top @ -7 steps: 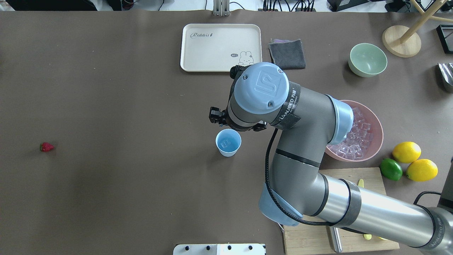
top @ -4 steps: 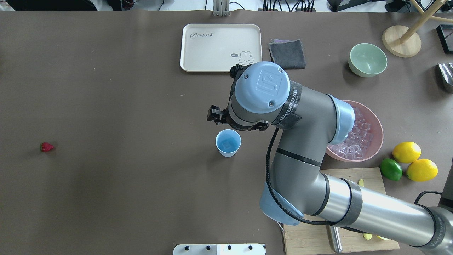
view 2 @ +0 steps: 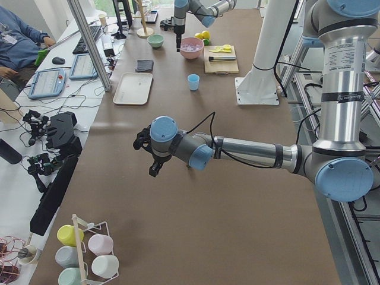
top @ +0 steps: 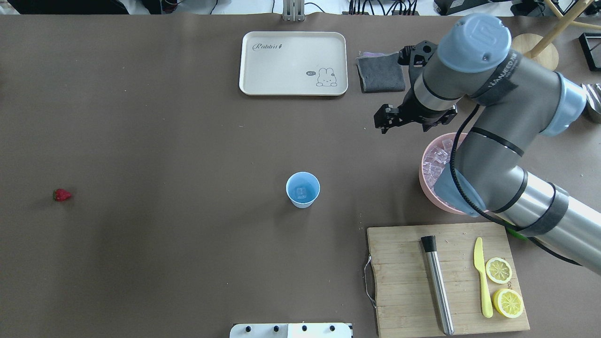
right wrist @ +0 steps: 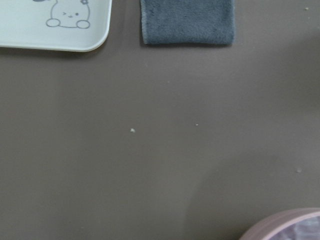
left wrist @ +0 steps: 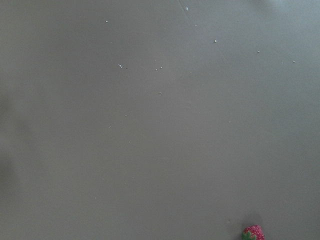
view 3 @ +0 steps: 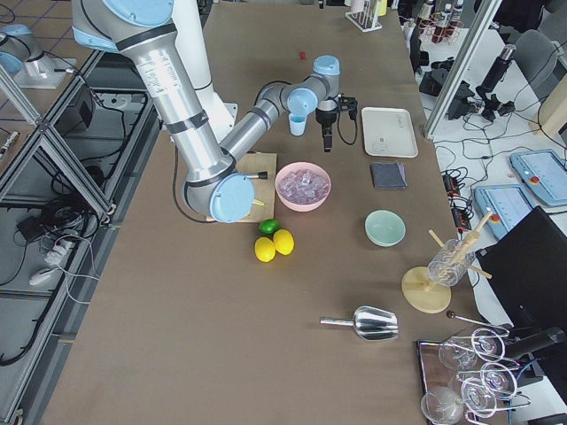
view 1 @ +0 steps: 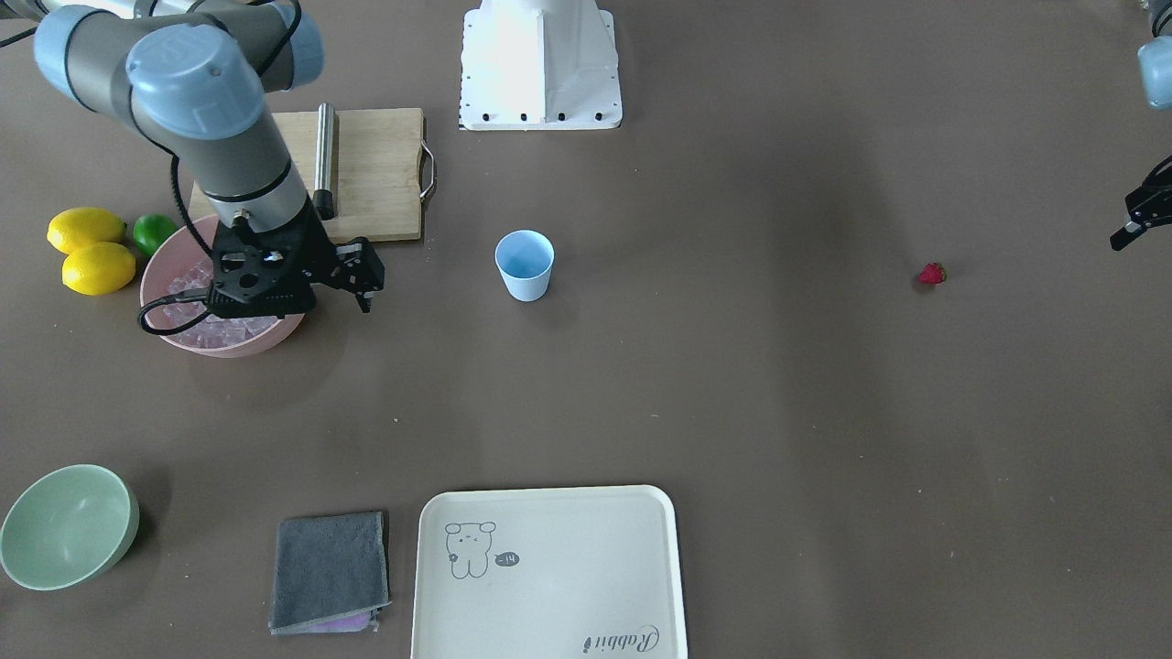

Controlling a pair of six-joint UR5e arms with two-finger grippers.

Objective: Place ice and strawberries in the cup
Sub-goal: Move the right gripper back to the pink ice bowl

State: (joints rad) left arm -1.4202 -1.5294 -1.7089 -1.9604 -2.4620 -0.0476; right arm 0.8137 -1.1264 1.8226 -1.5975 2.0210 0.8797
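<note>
The light-blue cup [top: 303, 189] stands mid-table, also in the front view [view 1: 525, 264], with one ice cube [top: 301, 191] inside it. More ice [top: 434, 157] fills the pink bowl [top: 425, 180]. My right gripper [top: 414, 119] is open and empty, above the table just beyond the bowl's far-left rim; the front view shows it [view 1: 293, 284] over the bowl's edge. The strawberry [top: 61, 195] lies alone at the far left, and at the bottom edge of the left wrist view [left wrist: 253, 233]. My left gripper [view 1: 1131, 229] hovers near it, open.
A cream tray [top: 291, 63] and a grey cloth [top: 381, 71] lie at the far side. A cutting board [top: 404, 263] with a metal muddler [top: 436, 281], yellow knife and lemon slices sits near right. Lemons [view 1: 87, 247], a lime [view 1: 154, 231] and a green bowl [view 1: 64, 538] are beyond.
My right arm has swung from above the cup to the right and farther away, to the pink bowl's far rim. The cup and the strawberry have not moved.
</note>
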